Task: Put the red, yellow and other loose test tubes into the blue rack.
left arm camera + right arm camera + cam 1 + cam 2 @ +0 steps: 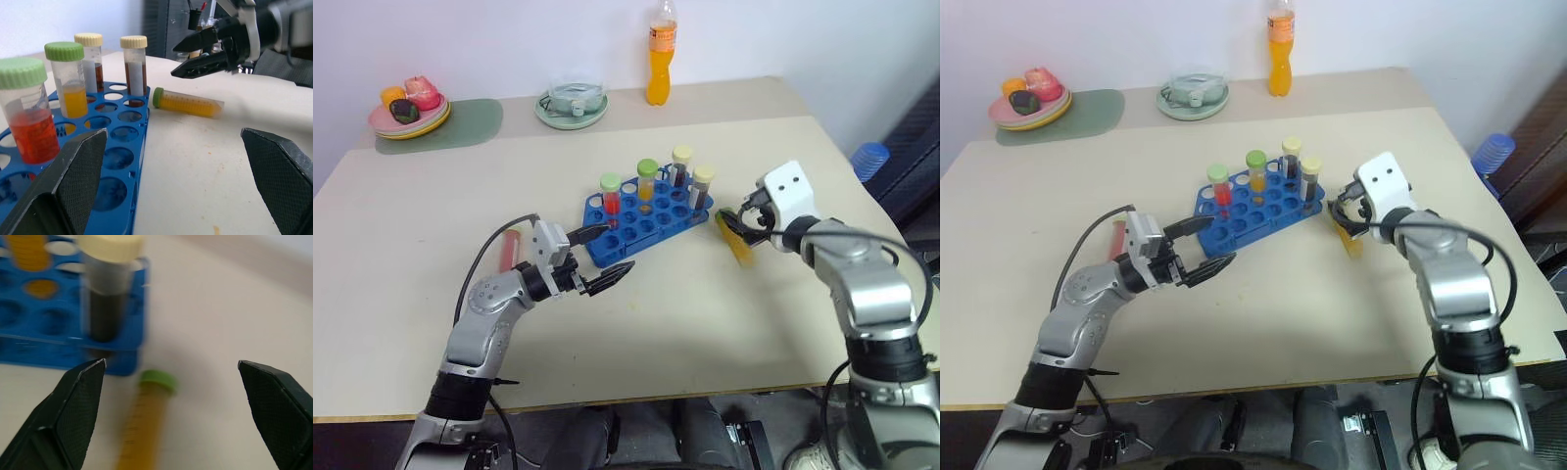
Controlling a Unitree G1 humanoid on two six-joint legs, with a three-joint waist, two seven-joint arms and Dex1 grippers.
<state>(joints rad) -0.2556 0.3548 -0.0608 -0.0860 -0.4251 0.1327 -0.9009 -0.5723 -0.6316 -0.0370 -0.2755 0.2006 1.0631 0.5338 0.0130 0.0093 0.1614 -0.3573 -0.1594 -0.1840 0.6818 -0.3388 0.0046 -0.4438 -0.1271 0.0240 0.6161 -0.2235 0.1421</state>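
Blue rack (646, 217): four capped tubes upright | yellow tube (188, 103): flat on table, just beside rack | left gripper (603, 258): open, empty | right gripper (171, 377): open above yellow tube

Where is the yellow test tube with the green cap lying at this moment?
The yellow test tube lies on its side on the table, just off the blue rack's right end, below the open right gripper.

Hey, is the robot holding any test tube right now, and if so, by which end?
Nothing is held. Both the left gripper and the right gripper are open and empty; the yellow tube lies on the table beside the blue rack.
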